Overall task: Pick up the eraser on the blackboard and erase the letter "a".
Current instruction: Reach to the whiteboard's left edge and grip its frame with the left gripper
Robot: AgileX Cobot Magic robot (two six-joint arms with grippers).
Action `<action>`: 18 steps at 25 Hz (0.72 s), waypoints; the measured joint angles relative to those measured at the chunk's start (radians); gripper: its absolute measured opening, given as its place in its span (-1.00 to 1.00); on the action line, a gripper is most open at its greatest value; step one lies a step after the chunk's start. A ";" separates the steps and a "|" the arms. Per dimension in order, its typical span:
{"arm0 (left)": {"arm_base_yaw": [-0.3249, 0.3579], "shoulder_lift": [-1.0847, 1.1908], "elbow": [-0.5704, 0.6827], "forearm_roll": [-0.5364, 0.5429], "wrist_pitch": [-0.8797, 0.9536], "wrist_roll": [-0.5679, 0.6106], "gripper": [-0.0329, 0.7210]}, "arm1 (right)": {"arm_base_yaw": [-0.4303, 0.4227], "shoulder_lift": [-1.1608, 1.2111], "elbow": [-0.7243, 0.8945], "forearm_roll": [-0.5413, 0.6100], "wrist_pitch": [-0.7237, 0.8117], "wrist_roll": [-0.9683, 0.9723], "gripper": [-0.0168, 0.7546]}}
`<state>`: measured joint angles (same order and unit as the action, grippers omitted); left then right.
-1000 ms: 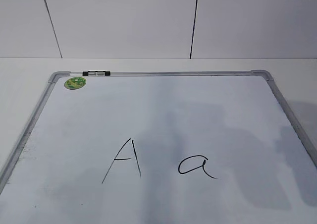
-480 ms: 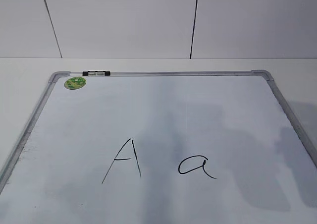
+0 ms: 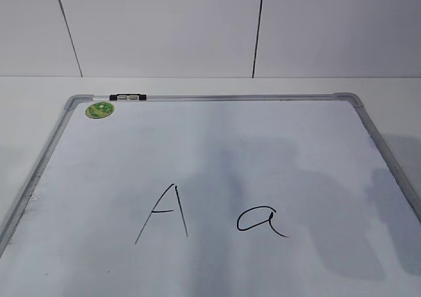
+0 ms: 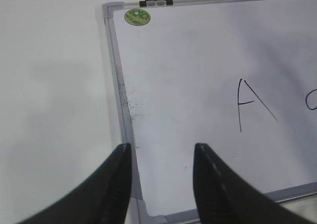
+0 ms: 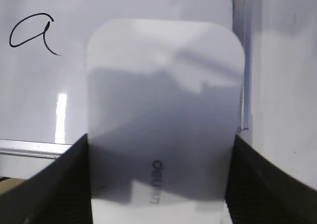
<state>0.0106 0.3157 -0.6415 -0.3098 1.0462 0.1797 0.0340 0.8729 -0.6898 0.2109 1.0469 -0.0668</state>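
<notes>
Between your right end effector's (image 5: pixel 158 184) fingers sat the eraser (image 5: pixel 163 110), clamped flat for wiping the letter "a" (image 5: pixel 32 33); left end effector (image 4: pixel 161 177) idled, released.

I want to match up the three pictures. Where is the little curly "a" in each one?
Exterior view: the letter "a" sits low on the blackboard, right of the capital "A".
Left wrist view: only a sliver of it shows at the right edge.
Right wrist view: it is top left, beside the eraser.
Shared landmark: the capital "A" and the green sticker match the exterior and left wrist views.
</notes>
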 joint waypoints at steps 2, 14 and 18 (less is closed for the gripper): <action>0.000 0.102 -0.020 -0.010 -0.029 0.000 -0.06 | 0.000 0.000 0.000 0.000 0.000 0.000 0.51; 0.000 0.686 -0.128 -0.030 -0.056 -0.007 0.13 | 0.000 0.000 0.000 0.002 0.000 0.000 0.51; 0.000 0.859 -0.170 -0.026 -0.074 -0.006 0.13 | 0.000 0.000 0.000 0.002 0.005 0.000 0.51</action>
<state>0.0106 1.1749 -0.8112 -0.3354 0.9722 0.1733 0.0340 0.8729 -0.6898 0.2130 1.0515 -0.0668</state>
